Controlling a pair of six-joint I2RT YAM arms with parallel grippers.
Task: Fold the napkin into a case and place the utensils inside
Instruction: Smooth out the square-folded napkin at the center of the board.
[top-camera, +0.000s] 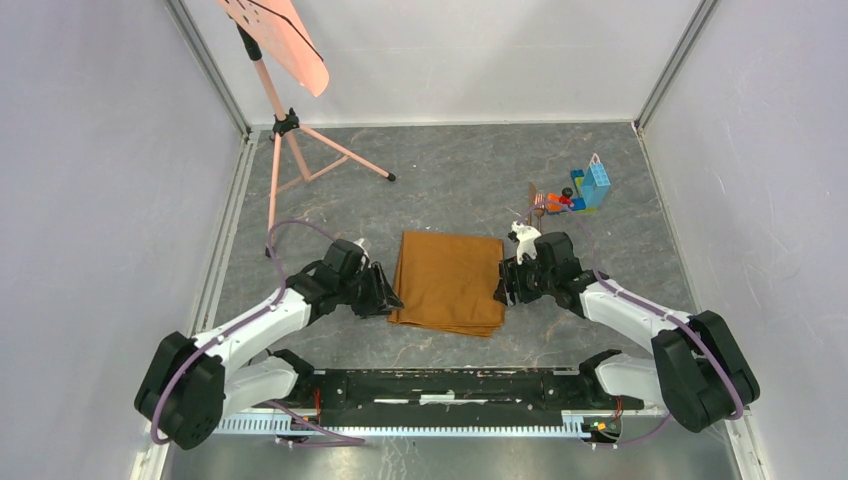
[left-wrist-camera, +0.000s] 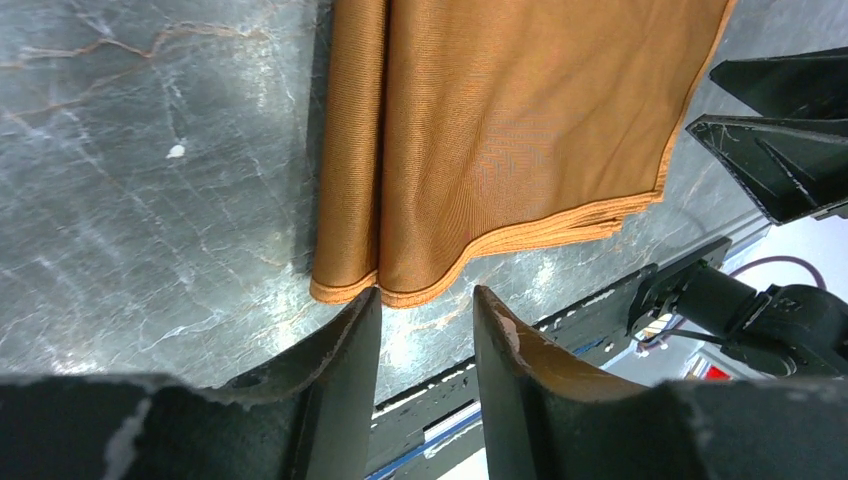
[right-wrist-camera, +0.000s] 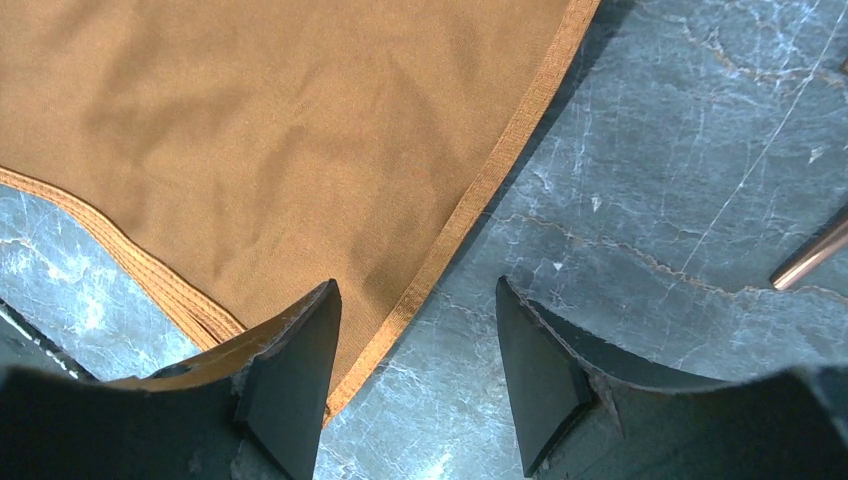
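A folded rust-orange napkin (top-camera: 449, 282) lies flat mid-counter (top-camera: 450, 170) between two robot arms. The left hand (left-wrist-camera: 425, 300) sits at the napkin's left near corner, its fingers partly apart with nothing between them and the folded edge just past the tips. The right hand (right-wrist-camera: 418, 300) is open at the napkin's right edge, one finger over the hem, one over bare counter, gripping nothing; the copper-coloured utensils (top-camera: 537, 200) lie farther back beside toy bricks (top-camera: 590, 187).
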